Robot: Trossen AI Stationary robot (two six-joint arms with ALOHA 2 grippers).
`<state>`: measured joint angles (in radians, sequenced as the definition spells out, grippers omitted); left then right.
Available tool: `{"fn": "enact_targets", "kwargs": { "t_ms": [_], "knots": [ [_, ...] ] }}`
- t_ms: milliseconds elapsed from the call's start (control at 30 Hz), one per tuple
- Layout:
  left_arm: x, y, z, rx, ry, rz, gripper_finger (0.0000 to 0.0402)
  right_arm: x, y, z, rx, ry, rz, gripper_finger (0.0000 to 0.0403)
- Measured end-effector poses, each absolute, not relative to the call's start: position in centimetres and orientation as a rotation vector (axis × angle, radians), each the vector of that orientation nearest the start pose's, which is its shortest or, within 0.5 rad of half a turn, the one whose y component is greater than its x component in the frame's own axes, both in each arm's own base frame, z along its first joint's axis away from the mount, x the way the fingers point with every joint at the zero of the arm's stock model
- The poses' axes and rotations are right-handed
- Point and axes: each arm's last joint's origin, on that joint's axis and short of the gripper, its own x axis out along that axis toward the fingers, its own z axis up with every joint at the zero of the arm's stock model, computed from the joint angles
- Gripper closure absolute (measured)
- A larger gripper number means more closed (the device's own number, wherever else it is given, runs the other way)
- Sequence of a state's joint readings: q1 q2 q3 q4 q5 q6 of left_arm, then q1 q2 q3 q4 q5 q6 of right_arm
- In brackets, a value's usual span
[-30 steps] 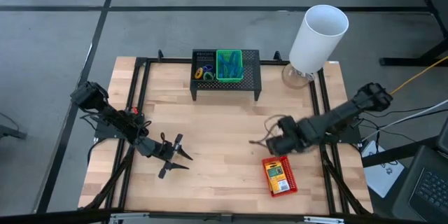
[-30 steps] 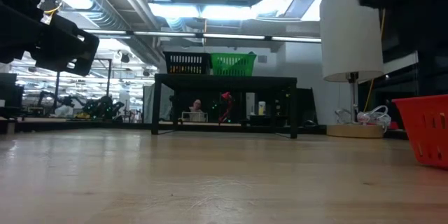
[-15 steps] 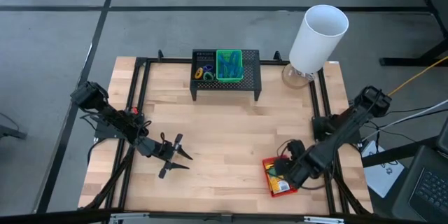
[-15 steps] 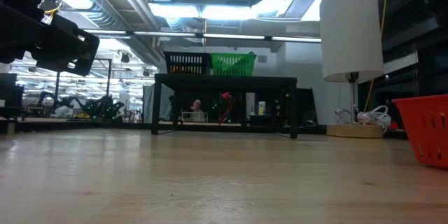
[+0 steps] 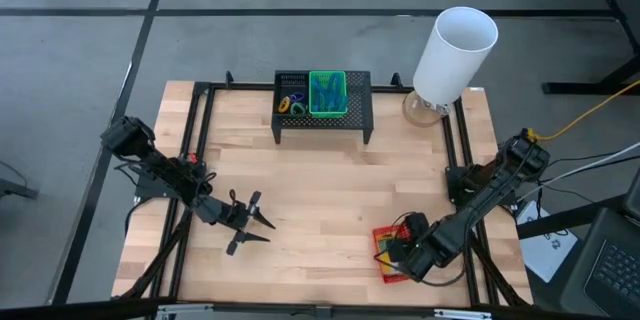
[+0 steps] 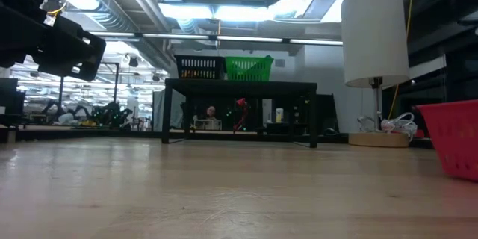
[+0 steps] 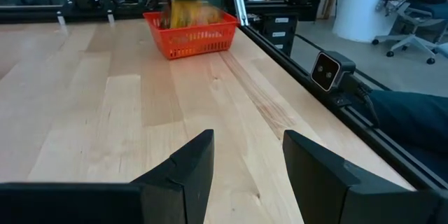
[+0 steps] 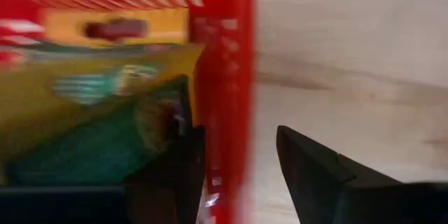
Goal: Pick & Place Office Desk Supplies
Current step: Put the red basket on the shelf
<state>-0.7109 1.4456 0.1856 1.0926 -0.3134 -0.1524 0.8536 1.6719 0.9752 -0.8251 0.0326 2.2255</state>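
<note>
Pale wood planks make up the desk [image 5: 320, 200], the biggest thing in sight, framed by black rails. At its far edge stands a tall white cylinder [image 5: 455, 55], and beside that a wide black mesh stand [image 5: 322, 120] carrying a black basket [image 5: 291, 94] with small coloured rings and a green basket [image 5: 327, 93] holding thin blue bands.

Both arms come next in size. The left arm lies over the near-left part of the desk, its left hand [image 5: 250, 225] partly open and holding nothing, well apart from any supply. The right arm reaches down to the near-right corner, where the right hand [image 8: 234, 175] sits at the red basket [image 5: 398, 252]. In the right wrist view its fingers are parted and straddle the basket's red wall, one inside and one outside; whether they already press it I cannot tell.

The red basket rests on the desk near the right rail, with a yellow-and-green flat pack [image 8: 91, 105] lying inside it.

By my judgement the basket is light, thin lattice plastic: stiff enough to lift by one wall, yet likely to flex and tip toward its loaded side. Taking the rim midway along a wall seems safest; the pack looks slick and could slide if it tilts.
</note>
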Motion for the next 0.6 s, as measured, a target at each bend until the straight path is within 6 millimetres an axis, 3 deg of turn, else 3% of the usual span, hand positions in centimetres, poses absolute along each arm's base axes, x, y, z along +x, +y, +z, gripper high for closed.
{"fn": "enact_targets", "kwargs": {
  "t_ms": [133, 333, 600],
  "knots": [
    [16.7, -13.2, 13.4, -0.066, 0.182, -0.384, 0.0233, 18.4, 21.1, 15.0, 1.082, 1.286, -1.037, 0.0258],
    [16.7, -13.2, 13.4, -0.064, 0.184, -0.384, 0.0233, 18.4, 21.1, 15.0, 1.071, 1.279, -1.034, 0.0382],
    [16.7, -13.2, 13.4, -0.064, 0.183, -0.378, 0.0233, 19.0, 19.9, 16.1, 1.114, 1.265, -1.041, 0.0398]
  ]
}}
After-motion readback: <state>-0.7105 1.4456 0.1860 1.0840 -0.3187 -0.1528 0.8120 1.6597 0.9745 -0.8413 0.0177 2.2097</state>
